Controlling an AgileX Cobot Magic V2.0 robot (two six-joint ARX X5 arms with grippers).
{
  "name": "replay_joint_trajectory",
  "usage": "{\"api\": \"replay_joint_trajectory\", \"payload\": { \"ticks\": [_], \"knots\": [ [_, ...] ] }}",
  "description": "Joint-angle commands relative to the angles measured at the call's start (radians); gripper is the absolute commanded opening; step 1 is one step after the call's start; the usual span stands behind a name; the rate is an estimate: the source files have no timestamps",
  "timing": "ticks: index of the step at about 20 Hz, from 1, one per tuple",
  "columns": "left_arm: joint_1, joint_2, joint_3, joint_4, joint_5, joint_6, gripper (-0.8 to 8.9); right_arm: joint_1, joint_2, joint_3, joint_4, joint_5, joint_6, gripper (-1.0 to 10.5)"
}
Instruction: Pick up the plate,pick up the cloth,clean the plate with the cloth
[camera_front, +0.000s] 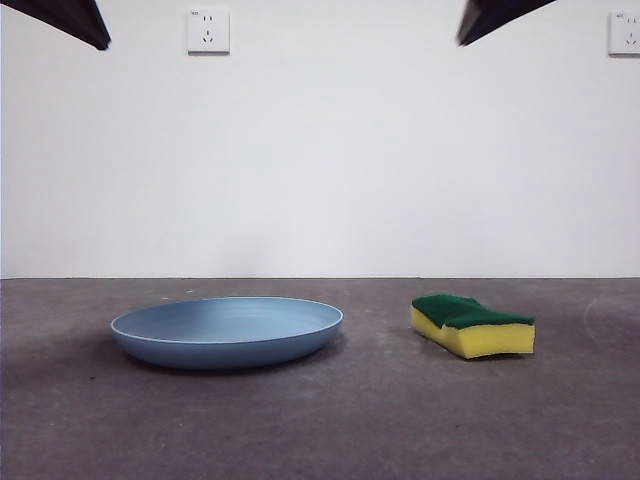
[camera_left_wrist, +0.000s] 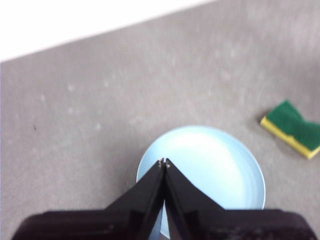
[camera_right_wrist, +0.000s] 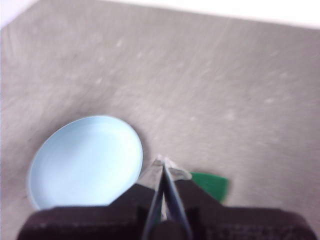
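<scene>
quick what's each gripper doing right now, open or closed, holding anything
Left gripper: closed, holding nothing, high above the plate.
Right gripper: closed, holding nothing, high above the sponge.

You are looking at the plate (camera_front: 227, 332) sitting flat on the tabletop (camera_front: 320, 430) toward the left, with the sponge (camera_front: 472, 325) lying to its right, well apart from it. Both are resting before the back wall (camera_front: 320, 150), which is carrying two sockets (camera_front: 208, 31), one above the plate and one at the far right.
</scene>
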Motion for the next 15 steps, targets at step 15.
{"api": "replay_joint_trajectory", "payload": {
  "ticks": [15],
  "knots": [
    [0.0,-0.304,-0.456,0.226,-0.038,-0.129,0.0,0.031,-0.419,-0.414,0.108,0.096,0.052,0.0]
  ]
}}
